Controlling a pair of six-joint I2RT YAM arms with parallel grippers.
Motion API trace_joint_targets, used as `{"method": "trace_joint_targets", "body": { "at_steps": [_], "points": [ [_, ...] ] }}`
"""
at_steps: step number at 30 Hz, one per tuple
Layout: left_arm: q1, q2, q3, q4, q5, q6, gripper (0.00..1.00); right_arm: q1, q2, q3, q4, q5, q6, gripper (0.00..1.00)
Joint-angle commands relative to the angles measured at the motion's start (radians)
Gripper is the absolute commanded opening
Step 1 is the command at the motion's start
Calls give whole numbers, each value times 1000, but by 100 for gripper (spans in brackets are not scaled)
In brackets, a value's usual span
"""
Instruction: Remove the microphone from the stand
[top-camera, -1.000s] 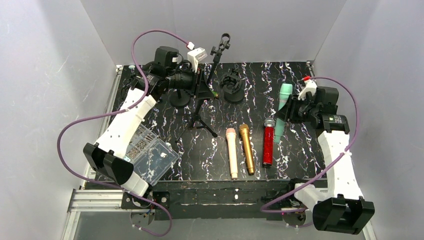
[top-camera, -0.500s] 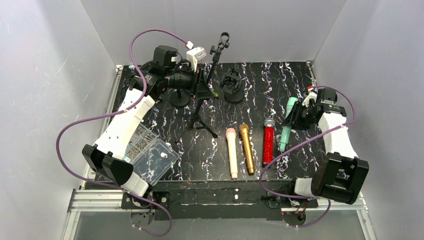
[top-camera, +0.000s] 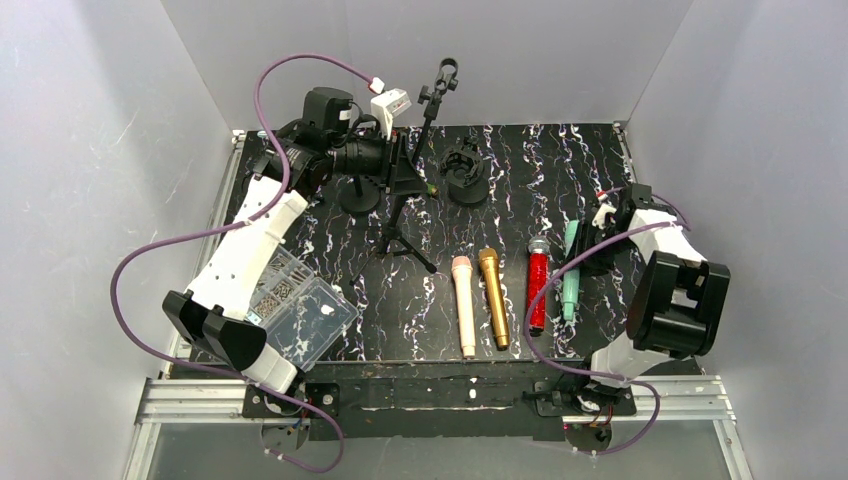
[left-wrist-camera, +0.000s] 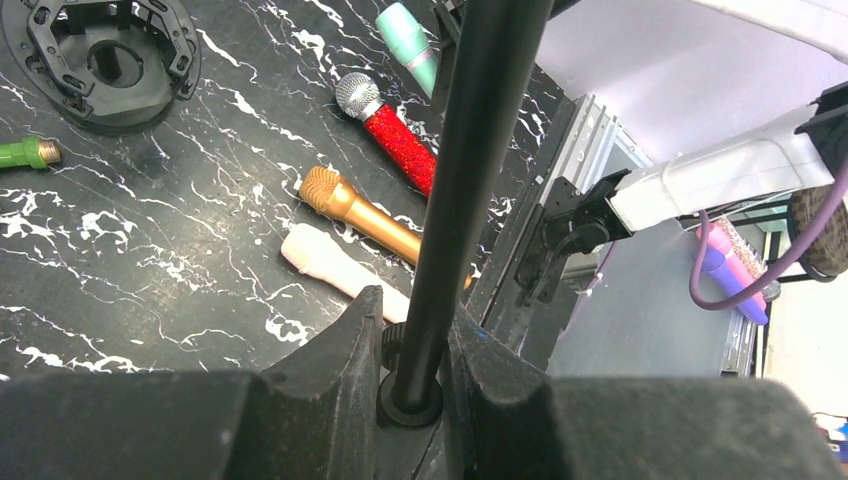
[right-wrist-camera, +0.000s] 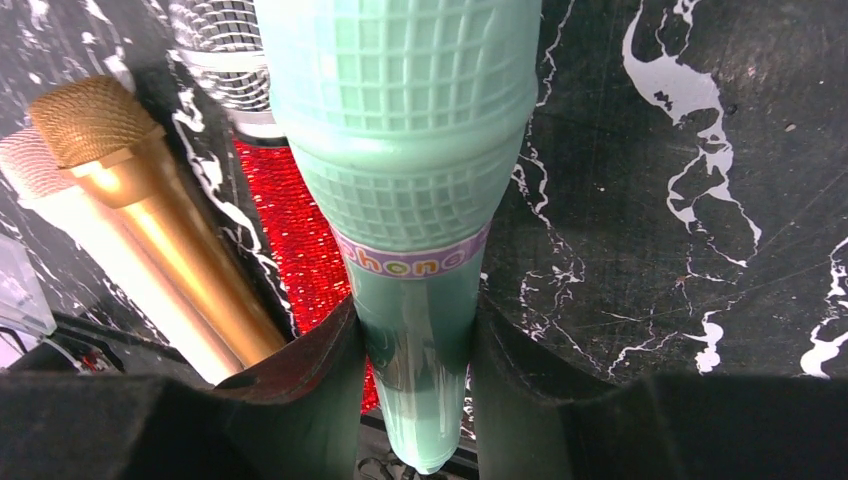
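Black, white-veined tabletop (top-camera: 520, 160) spreads beneath both arms. The right gripper (right-wrist-camera: 415, 330) is clamped on the handle of the mint-green microphone (right-wrist-camera: 405, 150), which sits low at the table's right side just beside the red glitter microphone (top-camera: 537, 290), with the gold microphone (top-camera: 492, 298) and pink microphone (top-camera: 464, 305) further left. The left gripper (left-wrist-camera: 412, 345) is closed around the black pole of the tripod stand (left-wrist-camera: 470, 150) at the back left, well apart from the green one.

We're looking at a robotics lab test cell: plain white panel walls (top-camera: 90, 150) box in a black marbled tabletop (top-camera: 560, 170) on the left, far and right. Bare aluminium rails (top-camera: 190, 400) run along the near edge, with the left arm (top-camera: 250, 240) and right arm (top-camera: 670, 300) bolted there. Purple cables (top-camera: 130, 290) loop loose. A clear box of small hardware (top-camera: 300, 310) sits near left.
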Motion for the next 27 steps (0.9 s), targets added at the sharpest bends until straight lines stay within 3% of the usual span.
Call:
{"method": "trace_joint_targets", "body": {
  "at_steps": [1, 27],
  "points": [
    [4, -47, 50, 19, 64, -22, 0, -4, 49, 62, -46, 30, -33, 1],
    [3, -36, 59, 35, 70, -37, 0, 89, 176, 79, -60, 98, -8, 1]
  ]
}}
